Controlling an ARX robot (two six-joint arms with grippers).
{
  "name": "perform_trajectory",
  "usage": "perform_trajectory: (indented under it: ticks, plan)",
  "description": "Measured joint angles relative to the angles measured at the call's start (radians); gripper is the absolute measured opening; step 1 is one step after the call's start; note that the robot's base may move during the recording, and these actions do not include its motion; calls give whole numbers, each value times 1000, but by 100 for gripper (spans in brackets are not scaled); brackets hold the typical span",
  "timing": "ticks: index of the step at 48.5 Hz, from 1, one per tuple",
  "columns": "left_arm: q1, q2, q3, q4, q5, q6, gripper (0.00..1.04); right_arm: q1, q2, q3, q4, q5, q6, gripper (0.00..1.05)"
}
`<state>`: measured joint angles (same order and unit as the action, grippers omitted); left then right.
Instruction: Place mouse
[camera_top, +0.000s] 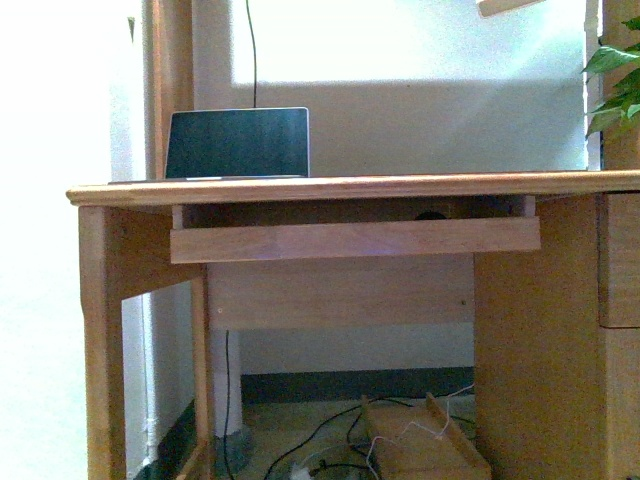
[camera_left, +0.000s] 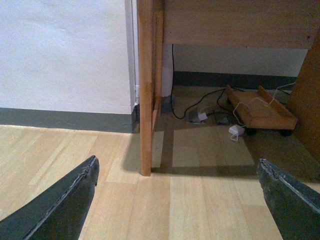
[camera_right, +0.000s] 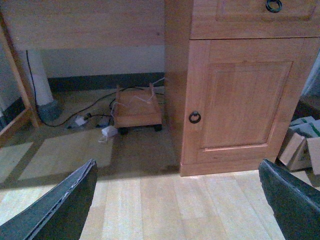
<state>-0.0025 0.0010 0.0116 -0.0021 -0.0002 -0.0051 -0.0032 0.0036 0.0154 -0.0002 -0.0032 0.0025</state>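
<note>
Left fingers spread wide and empty, right fingers the same, both low over the floor. One mouse, I'd judge: a dark hump on the tray under the tabletop. It's up above them on the right arm's side, long axis unreadable. One laptop.

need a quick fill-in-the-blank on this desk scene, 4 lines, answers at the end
1. In the front view the laptop stands on the ____ half of the desk top.
2. The left tool and the right tool are both ____, holding nothing.
3. The cabinet door has a dark ____-shaped pull.
4. The wooden trolley rests on the ____.
Missing words: left; open; ring; floor.
</note>
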Motion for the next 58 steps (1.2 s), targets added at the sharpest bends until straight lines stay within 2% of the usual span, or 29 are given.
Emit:
perform_trajectory:
  ticks: [58]
  plan:
    - [0, 0, 0, 0, 0, 0, 97, 0, 0, 0, 0, 0, 0, 97]
